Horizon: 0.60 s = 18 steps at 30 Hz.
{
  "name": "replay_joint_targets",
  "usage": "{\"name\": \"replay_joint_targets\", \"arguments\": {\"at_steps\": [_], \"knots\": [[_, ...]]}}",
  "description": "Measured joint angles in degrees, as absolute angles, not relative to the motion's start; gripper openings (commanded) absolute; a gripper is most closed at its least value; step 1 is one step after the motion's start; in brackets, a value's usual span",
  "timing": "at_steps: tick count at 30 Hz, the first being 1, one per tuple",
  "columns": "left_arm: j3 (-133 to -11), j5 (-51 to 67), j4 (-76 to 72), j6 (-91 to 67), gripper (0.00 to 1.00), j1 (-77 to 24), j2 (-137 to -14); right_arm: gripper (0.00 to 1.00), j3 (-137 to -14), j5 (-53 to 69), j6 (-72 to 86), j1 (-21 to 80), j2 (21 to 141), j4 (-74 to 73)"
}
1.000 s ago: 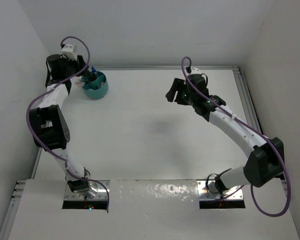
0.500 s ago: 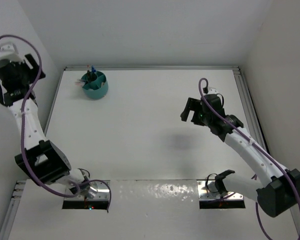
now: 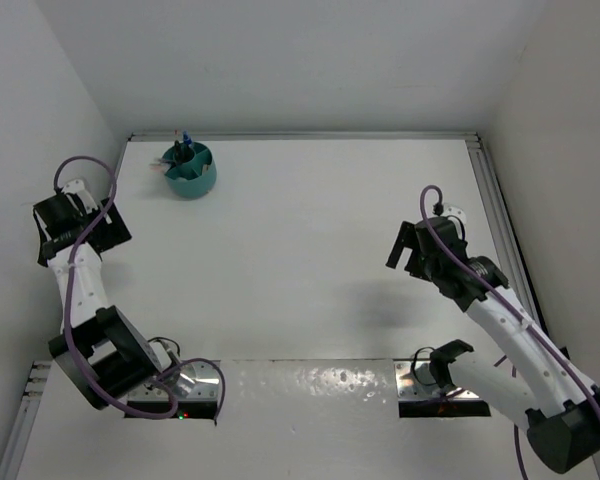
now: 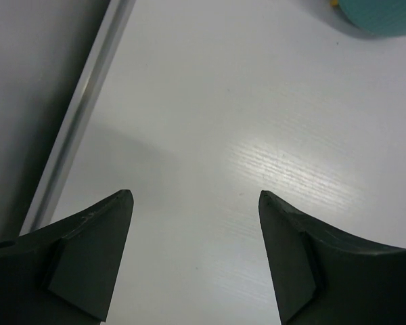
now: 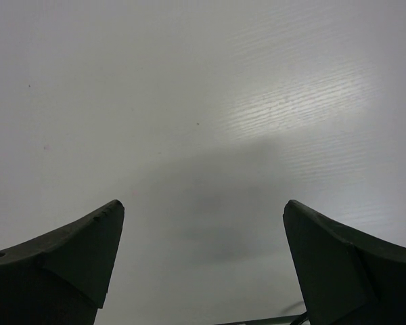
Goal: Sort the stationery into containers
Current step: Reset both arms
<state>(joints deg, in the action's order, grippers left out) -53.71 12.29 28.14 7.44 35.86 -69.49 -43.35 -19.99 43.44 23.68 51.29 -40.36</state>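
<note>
The left arm folds back sharply from its base, its elbow low near the front edge and its forearm rising along the left side, so the left end effector (image 3: 80, 226) hangs above the table (image 3: 300, 230) right at its left rim. In the left wrist view this end effector (image 4: 194, 196) is spread wide with only bare white surface between its fingers (image 4: 95, 250), and a metal rail (image 4: 81, 115) runs just to the left of them. The teal cup (image 3: 202, 180) stands well ahead of the left end effector and off to its right, near the far-left corner; only a sliver of the cup (image 4: 386, 17) reaches the wrist view's upper right corner. Stationery (image 3: 183, 150) stands upright inside it, blue and dark tips poking above the rim; which compartments they sit in cannot be told. The right arm stretches from its base out to an elbow at the near right, then slants up and inward, carrying the right end effector (image 3: 412, 252) above the right half of the table, far across from the cup. This end effector (image 5: 201, 203) is also spread wide and holds nothing, with its faint shadow on the surface below.
</note>
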Motion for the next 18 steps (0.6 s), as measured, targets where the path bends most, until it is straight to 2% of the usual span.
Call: {"name": "replay_joint_targets", "arguments": {"at_steps": [6,18], "knots": [[-52.9,14.2,29.9,7.5,0.73,35.9,-66.3,0.99,-39.8,-21.5,45.5,23.7,46.2,-41.3],[-52.8,16.1,31.7,8.3,0.73,35.9,-63.0,0.97,-39.4,-22.1,46.7,23.7,45.4,-42.8]]}}
